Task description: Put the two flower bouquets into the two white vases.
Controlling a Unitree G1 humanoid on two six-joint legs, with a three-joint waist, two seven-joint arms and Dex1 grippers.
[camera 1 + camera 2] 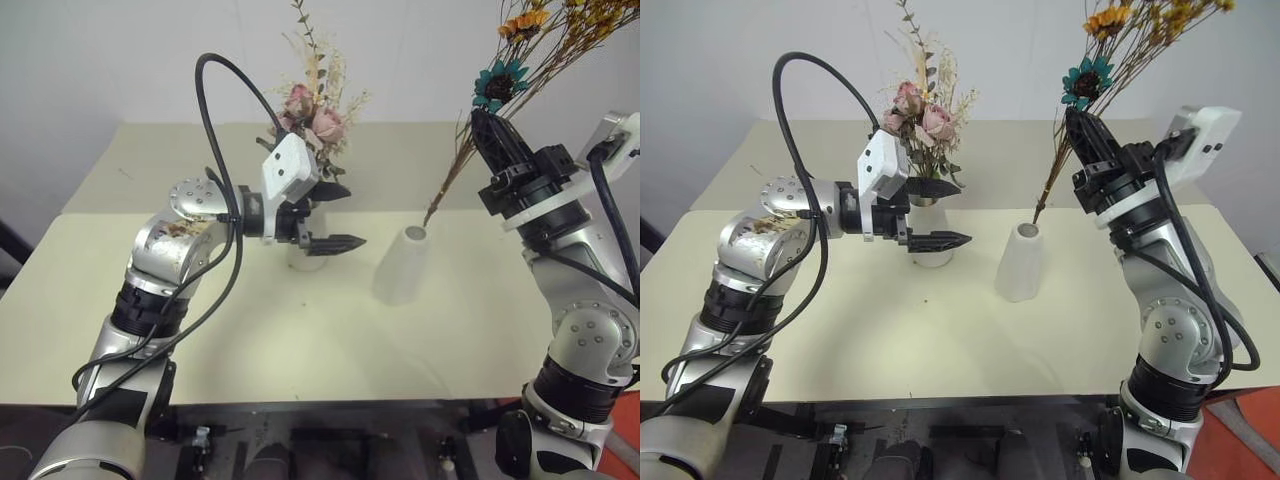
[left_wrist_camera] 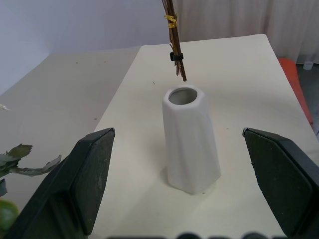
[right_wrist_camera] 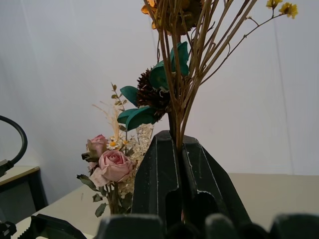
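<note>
- The yellow-orange bouquet is clamped by its thin brown stems in the right tool, whose fingers are closed tight on them; the blossoms rise above the tool and the bound stem ends hang below it, slanting down toward the empty white vase.
- From the left wrist view the stem tips sit just above the vase's narrow mouth, at its far rim, not yet inside.
- That vase stands upright on the counter, below and to the inner side of the right tool, and straight ahead of the left tool, between the lines of its two fingers.
- The left tool is wide open and holds nothing; it points sideways toward the empty vase.
- The pink rose bouquet already stands in the other white vase, right behind the left tool.
- Risks, as I judge them: the stems come in at a slant, so they could catch the rim and tip the light vase rather than slide in.
- The mouth is narrow, so any splayed stem may stay outside.
- Letting go before the stems are well down could let the top-heavy bunch fall out.
- The open left tool, if it moves to steady the vase, could knock the rose vase behind it.
</note>
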